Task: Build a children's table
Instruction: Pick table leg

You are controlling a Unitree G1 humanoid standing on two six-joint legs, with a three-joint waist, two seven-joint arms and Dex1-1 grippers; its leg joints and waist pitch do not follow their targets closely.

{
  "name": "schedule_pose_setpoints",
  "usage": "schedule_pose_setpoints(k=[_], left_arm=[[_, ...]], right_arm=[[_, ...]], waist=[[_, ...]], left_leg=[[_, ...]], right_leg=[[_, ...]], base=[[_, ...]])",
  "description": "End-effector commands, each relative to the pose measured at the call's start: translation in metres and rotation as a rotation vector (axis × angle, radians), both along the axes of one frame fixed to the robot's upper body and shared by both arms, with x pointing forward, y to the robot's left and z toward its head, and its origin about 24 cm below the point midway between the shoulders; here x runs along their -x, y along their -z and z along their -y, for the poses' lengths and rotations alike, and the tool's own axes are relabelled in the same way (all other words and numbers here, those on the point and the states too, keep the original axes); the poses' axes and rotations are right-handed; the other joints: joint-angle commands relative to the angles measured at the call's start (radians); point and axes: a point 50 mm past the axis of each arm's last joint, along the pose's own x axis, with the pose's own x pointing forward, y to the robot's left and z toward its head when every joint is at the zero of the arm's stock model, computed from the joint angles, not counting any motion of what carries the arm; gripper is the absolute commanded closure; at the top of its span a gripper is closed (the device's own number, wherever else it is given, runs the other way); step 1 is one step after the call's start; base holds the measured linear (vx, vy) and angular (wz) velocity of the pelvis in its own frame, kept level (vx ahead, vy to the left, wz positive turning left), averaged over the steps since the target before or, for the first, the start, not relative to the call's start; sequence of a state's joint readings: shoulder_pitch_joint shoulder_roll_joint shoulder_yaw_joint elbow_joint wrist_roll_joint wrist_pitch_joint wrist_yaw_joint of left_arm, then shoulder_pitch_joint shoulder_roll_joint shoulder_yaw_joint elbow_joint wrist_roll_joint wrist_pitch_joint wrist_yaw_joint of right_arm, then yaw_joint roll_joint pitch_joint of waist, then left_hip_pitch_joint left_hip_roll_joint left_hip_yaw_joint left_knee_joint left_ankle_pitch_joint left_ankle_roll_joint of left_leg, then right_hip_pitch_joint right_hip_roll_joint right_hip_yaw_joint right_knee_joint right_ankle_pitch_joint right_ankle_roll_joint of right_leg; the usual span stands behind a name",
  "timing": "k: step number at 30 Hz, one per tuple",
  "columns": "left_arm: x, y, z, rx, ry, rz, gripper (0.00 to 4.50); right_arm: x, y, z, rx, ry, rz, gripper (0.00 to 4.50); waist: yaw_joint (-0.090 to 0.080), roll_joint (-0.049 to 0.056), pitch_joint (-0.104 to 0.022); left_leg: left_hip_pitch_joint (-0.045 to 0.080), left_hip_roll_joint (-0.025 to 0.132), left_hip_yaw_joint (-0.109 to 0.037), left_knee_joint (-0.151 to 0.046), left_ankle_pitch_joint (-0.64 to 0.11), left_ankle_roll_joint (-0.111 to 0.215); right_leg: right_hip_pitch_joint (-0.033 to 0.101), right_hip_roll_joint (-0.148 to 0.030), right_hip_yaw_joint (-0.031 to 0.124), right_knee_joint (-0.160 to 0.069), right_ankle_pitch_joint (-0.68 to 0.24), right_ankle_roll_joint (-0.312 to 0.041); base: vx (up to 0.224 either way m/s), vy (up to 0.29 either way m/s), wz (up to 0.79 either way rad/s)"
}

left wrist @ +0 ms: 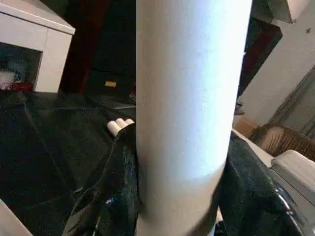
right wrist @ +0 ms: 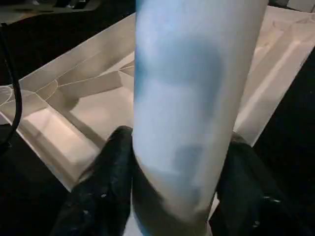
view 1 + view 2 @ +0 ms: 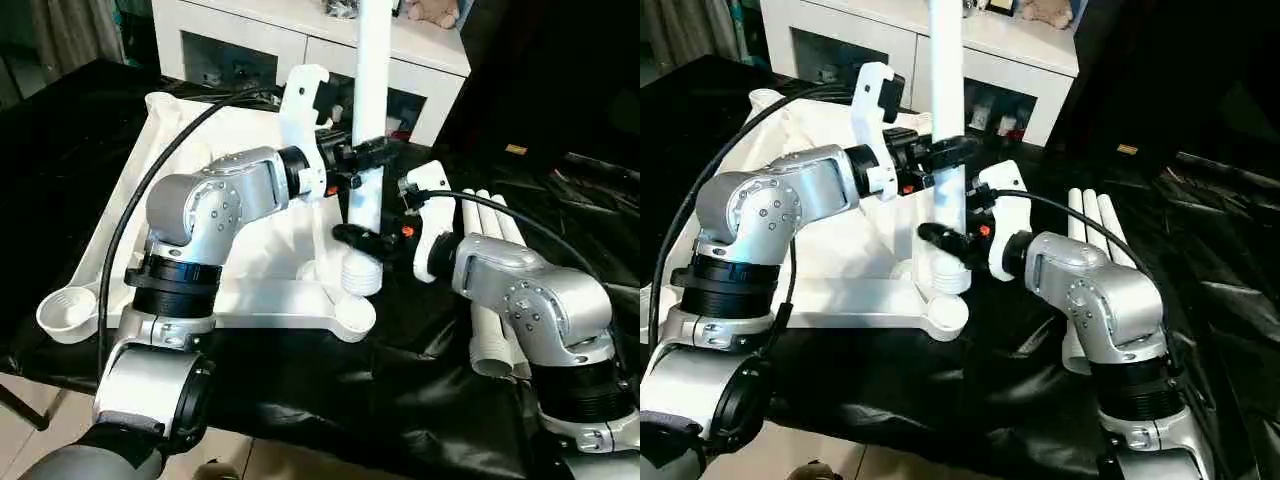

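White plastic leg (image 3: 372, 110) gripped by left tool (image 3: 362, 157) and right tool (image 3: 357, 238); keep it plumb, twisting into the six-o'clock corner socket (image 3: 352, 312).

My left gripper (image 3: 940, 150) and right gripper (image 3: 940, 238) both clasp the upright leg (image 3: 946, 110) over the tabletop's (image 3: 840, 250) near corner socket (image 3: 943, 318); three legs (image 3: 1092, 225) lie alongside

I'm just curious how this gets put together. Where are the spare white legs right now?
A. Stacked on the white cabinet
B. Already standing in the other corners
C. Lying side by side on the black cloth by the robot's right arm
C: the spare legs lie together on the black cloth, beside the right forearm.
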State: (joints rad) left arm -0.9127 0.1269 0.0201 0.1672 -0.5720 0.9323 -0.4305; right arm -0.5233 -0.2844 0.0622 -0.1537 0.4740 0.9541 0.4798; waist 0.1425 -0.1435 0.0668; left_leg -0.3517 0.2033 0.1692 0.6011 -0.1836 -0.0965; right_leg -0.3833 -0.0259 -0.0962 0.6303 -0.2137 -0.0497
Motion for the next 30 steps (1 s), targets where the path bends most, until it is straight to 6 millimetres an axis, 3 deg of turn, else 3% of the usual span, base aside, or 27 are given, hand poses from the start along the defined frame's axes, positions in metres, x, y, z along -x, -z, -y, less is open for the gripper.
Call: schedule_pose_setpoints(k=[1,5,6,7,10,11,16,20,26,29,30], left_arm=[[0.002,-0.006,0.006,-0.006,0.009,0.032,2.68],[0.002,-0.005,0.005,0.003,0.008,0.027,2.68],[0.004,-0.005,0.003,0.015,0.030,0.024,2.12],[0.004,-0.005,0.003,0.017,0.035,0.023,1.98],[0.012,-0.007,0.003,0.117,0.139,-0.022,1.89],[0.017,-0.007,0.002,0.150,0.199,-0.022,1.64],[0.026,-0.006,-0.001,0.163,0.302,-0.004,1.49],[0.029,-0.004,-0.003,0.151,0.326,-0.022,1.74],[0.032,-0.002,-0.002,0.154,0.357,-0.029,2.25],[0.030,-0.003,-0.002,0.164,0.348,-0.027,2.29],[0.029,-0.004,-0.002,0.164,0.345,-0.024,2.51]], right_arm=[[0.004,-0.002,0.001,-0.001,-0.028,0.003,2.42],[0.006,0.001,0.002,-0.008,-0.048,-0.004,2.62],[0.008,0.001,0.005,-0.020,-0.068,-0.004,2.64],[0.008,0.001,0.005,-0.022,-0.072,-0.003,2.64],[0.010,0.001,0.011,-0.051,-0.103,-0.009,2.64],[0.012,0.001,0.016,-0.071,-0.135,-0.019,2.64],[0.016,0.004,0.027,-0.078,-0.197,-0.046,2.65],[0.017,0.003,0.034,-0.071,-0.231,-0.046,2.65],[0.018,0.003,0.034,-0.053,-0.265,-0.035,2.65],[0.018,0.003,0.033,-0.049,-0.267,-0.029,2.65],[0.018,0.003,0.033,-0.048,-0.267,-0.028,2.65]], waist=[[-0.003,0.011,-0.073],[-0.003,0.010,-0.073],[-0.002,0.011,-0.073],[-0.002,0.010,-0.073],[-0.002,0.007,-0.073],[-0.001,0.004,-0.072],[-0.002,0.007,-0.070],[0.001,0.010,-0.068],[0.001,0.007,-0.071],[0.001,0.008,-0.071],[0.000,0.006,-0.071]], left_leg=[[0.004,0.039,-0.014,-0.061,-0.024,-0.036],[0.004,0.039,-0.013,-0.059,-0.022,-0.030],[0.004,0.039,-0.014,-0.060,-0.021,-0.028],[0.005,0.040,-0.013,-0.059,-0.023,-0.028],[0.002,0.038,-0.012,-0.058,-0.022,-0.020],[0.001,0.037,-0.012,-0.057,-0.023,-0.017],[0.002,0.039,-0.011,-0.059,-0.033,-0.010],[0.004,0.040,-0.011,-0.059,-0.051,-0.013],[0.001,0.038,-0.012,-0.057,-0.032,-0.010],[0.001,0.038,-0.012,-0.056,-0.028,-0.006],[0.002,0.039,-0.012,-0.057,-0.028,-0.006]], right_leg=[[0.064,-0.122,0.076,-0.068,-0.056,-0.026],[0.064,-0.123,0.076,-0.069,-0.057,-0.029],[0.064,-0.122,0.076,-0.069,-0.058,-0.030],[0.064,-0.122,0.076,-0.069,-0.058,-0.030],[0.067,-0.124,0.075,-0.070,-0.058,-0.041],[0.068,-0.124,0.075,-0.069,-0.066,-0.044],[0.064,-0.122,0.074,-0.076,-0.108,-0.036],[0.061,-0.123,0.074,-0.083,-0.163,-0.033],[0.063,-0.120,0.073,-0.080,-0.151,-0.034],[0.063,-0.120,0.073,-0.079,-0.140,-0.041],[0.062,-0.120,0.072,-0.079,-0.139,-0.043]], base=[[0.000,0.000,0.00],[0.000,0.000,0.00],[0.000,0.000,0.00],[0.000,0.000,0.00],[0.000,0.000,0.00],[0.000,0.000,0.00],[0.000,0.000,0.00],[0.000,0.000,0.00],[0.000,0.000,0.00],[0.000,0.000,0.00],[0.000,0.000,0.00]])
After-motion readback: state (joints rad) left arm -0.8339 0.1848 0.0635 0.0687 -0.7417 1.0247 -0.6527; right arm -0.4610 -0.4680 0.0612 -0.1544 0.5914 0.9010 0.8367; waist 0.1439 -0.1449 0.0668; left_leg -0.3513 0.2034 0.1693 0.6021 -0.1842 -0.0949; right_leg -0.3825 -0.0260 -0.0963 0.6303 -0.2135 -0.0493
